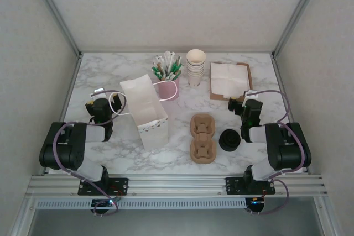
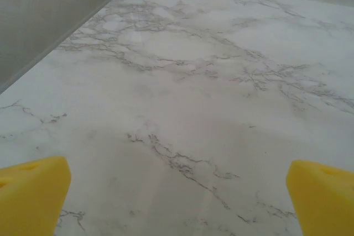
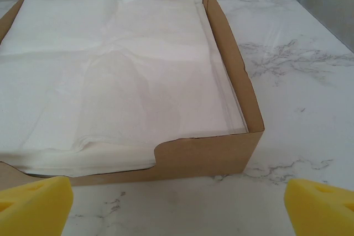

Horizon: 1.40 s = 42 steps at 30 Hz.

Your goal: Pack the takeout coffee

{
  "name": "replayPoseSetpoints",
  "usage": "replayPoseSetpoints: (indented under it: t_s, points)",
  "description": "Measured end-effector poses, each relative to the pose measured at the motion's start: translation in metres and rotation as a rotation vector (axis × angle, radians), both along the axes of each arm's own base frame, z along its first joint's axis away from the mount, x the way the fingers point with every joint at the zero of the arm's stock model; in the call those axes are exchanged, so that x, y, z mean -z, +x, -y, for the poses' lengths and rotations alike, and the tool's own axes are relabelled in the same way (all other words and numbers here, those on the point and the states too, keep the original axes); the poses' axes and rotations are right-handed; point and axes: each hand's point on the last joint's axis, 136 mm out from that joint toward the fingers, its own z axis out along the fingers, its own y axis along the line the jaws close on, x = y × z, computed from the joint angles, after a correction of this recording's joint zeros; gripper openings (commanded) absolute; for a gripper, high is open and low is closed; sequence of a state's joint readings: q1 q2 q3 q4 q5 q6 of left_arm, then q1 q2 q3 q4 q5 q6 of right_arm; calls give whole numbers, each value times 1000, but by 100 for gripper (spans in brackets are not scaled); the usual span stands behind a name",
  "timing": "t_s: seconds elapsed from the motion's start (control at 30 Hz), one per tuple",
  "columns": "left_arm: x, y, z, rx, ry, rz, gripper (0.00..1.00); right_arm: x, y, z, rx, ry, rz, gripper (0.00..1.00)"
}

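Marble desk, walled on three sides, bare at far left. My left hand and right hand hang spread. Black lid, perhaps the coffee, sits near right, just beside the carrier.

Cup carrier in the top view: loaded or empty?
Empty. The brown carrier lies flat with no cup standing in its holes; the lidless cup stack stands apart, farther back.

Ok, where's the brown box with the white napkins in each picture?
Top external: the napkin box sits at the far right of the table, just right of the cup stack.
Right wrist: the napkin box lies straight ahead, left and centre, its front wall low in the picture.
Left wrist: this camera looks across marble toward the left wall.
Shared landmark: the marble table.
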<state>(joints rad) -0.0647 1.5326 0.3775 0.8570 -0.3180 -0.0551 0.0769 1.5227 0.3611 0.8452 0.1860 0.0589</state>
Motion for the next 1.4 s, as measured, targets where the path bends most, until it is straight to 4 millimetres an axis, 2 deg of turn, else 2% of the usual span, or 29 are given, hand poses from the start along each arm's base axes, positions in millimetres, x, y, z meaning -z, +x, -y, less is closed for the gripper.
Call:
replayPoseSetpoints:
  t_s: [1.13, 1.2, 1.23, 1.33, 1.4]
  points:
    - [-1, -2, 0, 0, 1, -16, 100, 0, 0, 4, 22, -8, -39, 99]
    - [-11, -3, -1, -7, 3, -28, 100, -16, 1, 7, 43, -13, -36, 99]
    - [-22, -2, -3, -18, 0, -20, 100, -29, 0, 9, 55, -13, -16, 99]
    - [-69, -3, -9, -68, -26, 52, 100, -74, -5, 16, 102, 9, 63, 99]
    - [-104, -9, -13, -106, -60, 108, 100, -97, -13, 22, 151, 48, 81, 99]
